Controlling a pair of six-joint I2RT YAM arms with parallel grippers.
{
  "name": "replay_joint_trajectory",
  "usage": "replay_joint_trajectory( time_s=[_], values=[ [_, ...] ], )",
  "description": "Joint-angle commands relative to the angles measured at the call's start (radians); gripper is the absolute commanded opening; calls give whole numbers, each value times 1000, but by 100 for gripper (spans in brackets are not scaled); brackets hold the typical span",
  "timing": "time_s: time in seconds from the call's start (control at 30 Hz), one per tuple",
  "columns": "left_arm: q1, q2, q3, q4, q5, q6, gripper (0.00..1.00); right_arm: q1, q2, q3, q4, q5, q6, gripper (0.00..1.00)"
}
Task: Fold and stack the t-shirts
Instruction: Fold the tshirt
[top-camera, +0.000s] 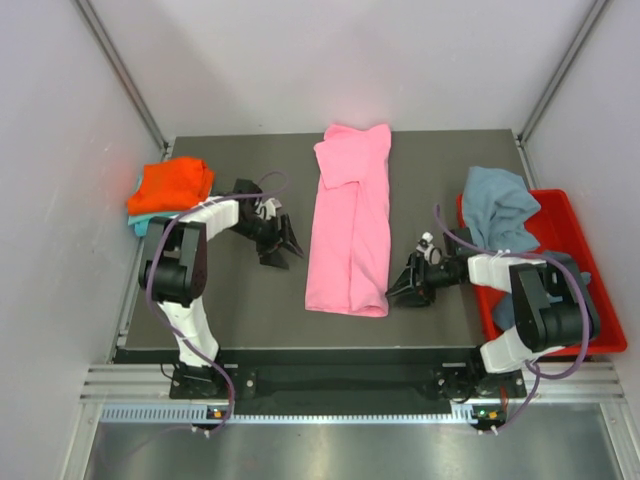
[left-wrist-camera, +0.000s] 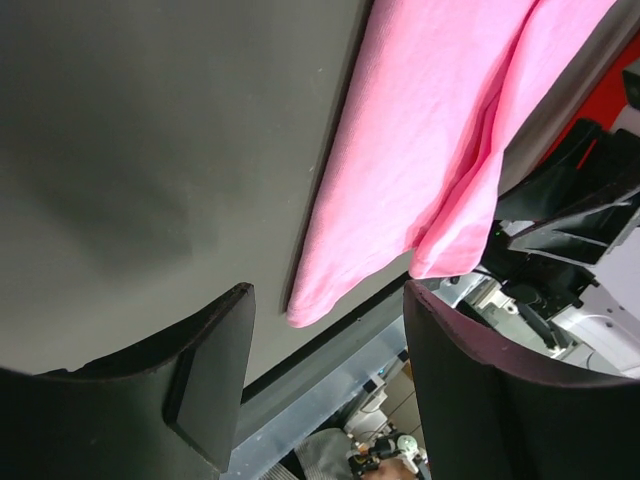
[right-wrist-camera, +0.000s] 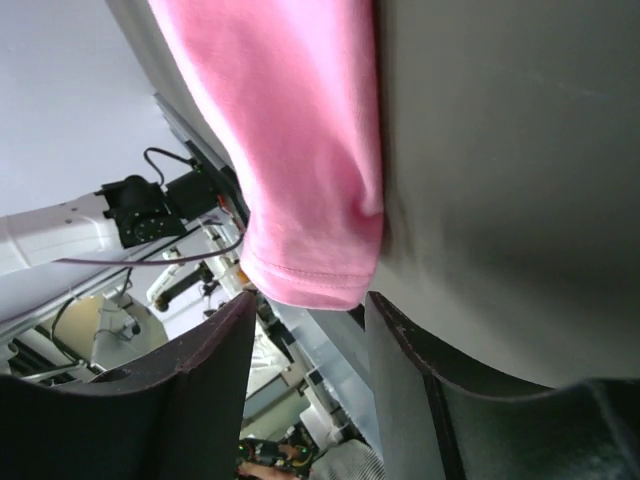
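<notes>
Left pincer (left-wrist-camera: 328, 300) and right pincer (right-wrist-camera: 310, 300) both stand part open, gripping nothing; pink t-shirt (top-camera: 348, 225) lies between them on worktop (top-camera: 230, 300).

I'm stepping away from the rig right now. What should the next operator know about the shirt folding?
Left gripper: open, empty, just left of the pink tee.
Right gripper: open, empty, at the pink tee's near right corner.
Done: orange tee folded on the teal tee, far left corner.
In progress: pink tee lies mid-table, folded lengthwise into a strip.
Left: fold pink crosswise and stack it; then the grey-blue tee draped over the red bin, and a dark tee inside it.
</notes>
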Motion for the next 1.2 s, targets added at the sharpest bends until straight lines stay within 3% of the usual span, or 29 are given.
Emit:
replay_joint_trajectory(
  time_s=[0.0,0.23,0.4,0.77,0.97,1.17],
  values=[
    [-31,-38,1,16,-9,17,66,1,-13,1,85,-62,57,48],
    [-82,-15,-10,16,-9,11,65,1,62,-8,135,-18,85,47],
    [-82,-17,-6,10,-6,13,65,2,106,40,72,29,40,47],
    [-82,-26,-42,16,-2,-3,65,54,188,72,116,45,82,45],
    [-82,-24,-75,21,4,-18,64,90,192,69,84,35,71,36],
    [-85,-27,-105,21,24,-37,64,88,169,43,70,39,71,17]
  ],
)
